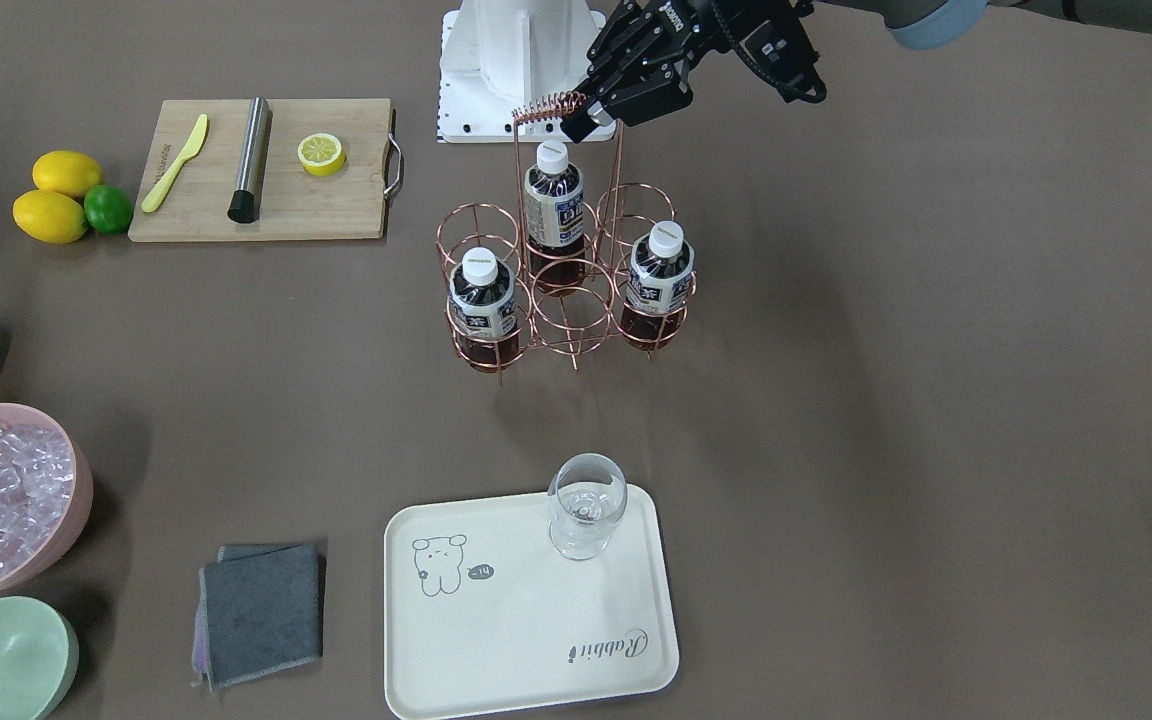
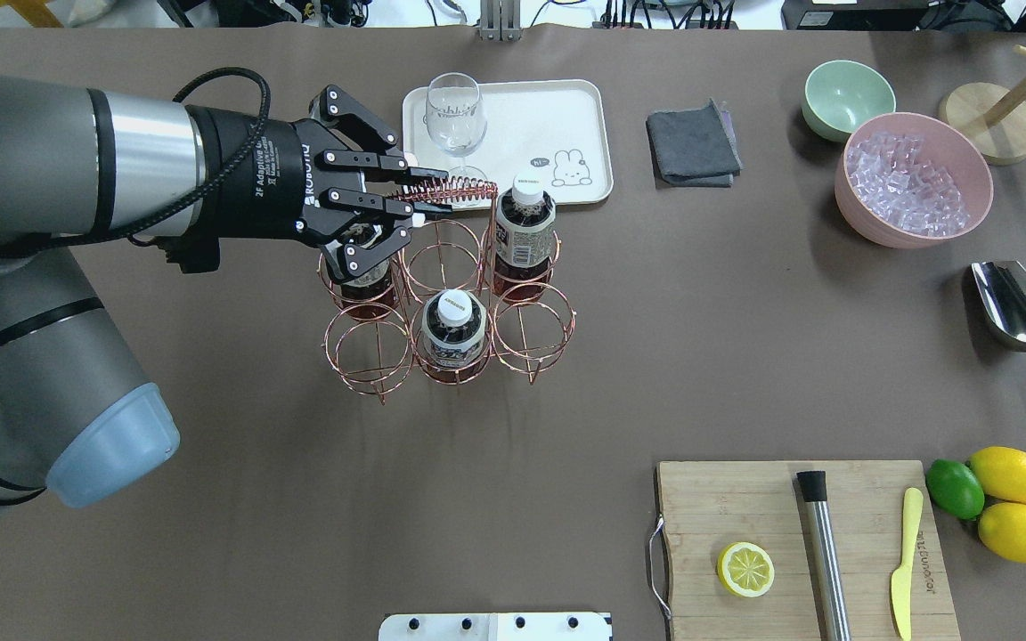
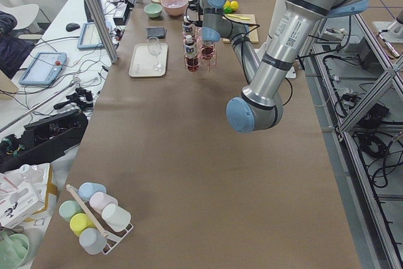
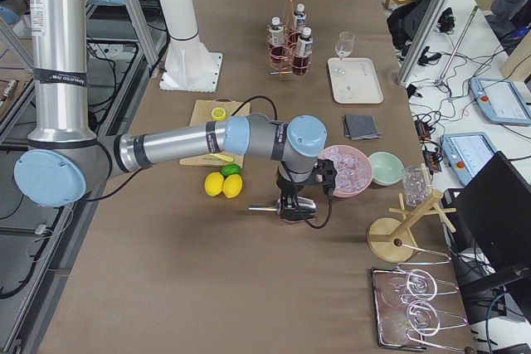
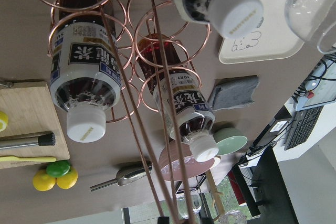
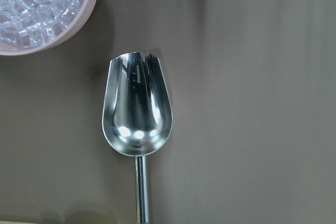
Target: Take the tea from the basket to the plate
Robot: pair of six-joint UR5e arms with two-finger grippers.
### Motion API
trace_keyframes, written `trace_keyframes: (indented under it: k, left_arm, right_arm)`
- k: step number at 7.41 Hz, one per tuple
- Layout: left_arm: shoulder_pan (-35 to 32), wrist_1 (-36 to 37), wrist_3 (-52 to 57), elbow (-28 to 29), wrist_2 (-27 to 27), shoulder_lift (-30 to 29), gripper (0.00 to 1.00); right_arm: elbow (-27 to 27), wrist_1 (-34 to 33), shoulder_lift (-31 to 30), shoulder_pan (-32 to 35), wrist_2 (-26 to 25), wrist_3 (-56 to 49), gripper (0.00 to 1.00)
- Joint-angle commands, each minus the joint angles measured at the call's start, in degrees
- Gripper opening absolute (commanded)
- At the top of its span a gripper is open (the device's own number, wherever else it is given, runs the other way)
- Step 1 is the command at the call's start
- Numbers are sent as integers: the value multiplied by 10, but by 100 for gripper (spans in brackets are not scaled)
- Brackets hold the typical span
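The copper wire basket (image 1: 566, 322) hangs above the table with three tea bottles in its rings (image 1: 553, 205) (image 1: 482, 300) (image 1: 658, 275). In the overhead view one bottle (image 2: 362, 283) is partly hidden under my left gripper. My left gripper (image 1: 584, 118) (image 2: 424, 198) is shut on the end of the basket's coiled top handle (image 2: 455, 190). The cream plate (image 1: 496, 640) (image 2: 557, 116) lies beyond the basket and carries a wine glass (image 1: 586, 505). My right gripper (image 4: 297, 205) hangs over a steel scoop (image 6: 137, 111); I cannot tell whether it is open.
A wooden cutting board (image 1: 336, 215) holds a lemon half, a steel muddler and a yellow knife. Lemons and a lime (image 1: 92, 194) lie beside it. A pink bowl of ice (image 2: 918, 178), a mint-green bowl (image 2: 847, 96) and a grey cloth (image 2: 691, 142) lie near the plate.
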Motion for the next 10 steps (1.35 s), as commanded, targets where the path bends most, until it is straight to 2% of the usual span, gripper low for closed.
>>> trace_keyframes:
  k: [1, 4, 8, 10]
  left_arm:
    - [20, -6, -51, 0, 0, 2, 0]
    - [54, -12, -105, 1, 0, 2, 0]
    - [68, -34, -112, 0, -2, 20, 0]
    - [71, -35, -112, -1, -2, 19, 0]
  right_arm:
    - [-12, 62, -4, 0, -5, -2, 99]
    - [-14, 61, -10, 1, -14, -4, 99]
    - [-10, 57, -17, 1, -58, -7, 99]
    - [-15, 56, -25, 4, -59, -71, 99]
